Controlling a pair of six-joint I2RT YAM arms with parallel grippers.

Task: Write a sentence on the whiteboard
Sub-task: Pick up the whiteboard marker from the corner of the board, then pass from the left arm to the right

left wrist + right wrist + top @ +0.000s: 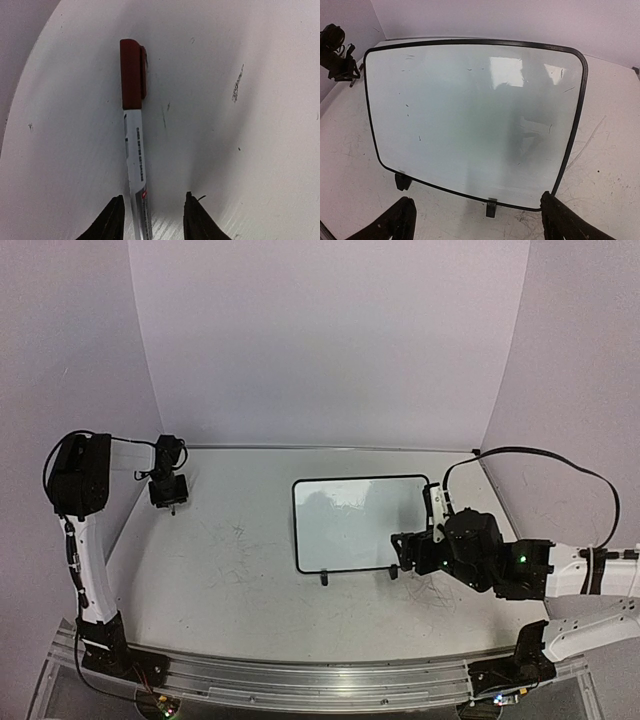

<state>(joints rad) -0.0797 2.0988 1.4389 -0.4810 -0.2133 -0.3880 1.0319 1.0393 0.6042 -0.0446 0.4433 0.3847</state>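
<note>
Red-capped marker [134, 145] between parted jaws

white tabletop [230, 580], scuffed with faint grey marks [237, 85]. a marker [136, 150] lies flat on it: red cap at the far end, white printed barrel toward the viewer. plain pale backdrop [330, 340] behind; metal rail [320, 680] along the near edge.
</note>
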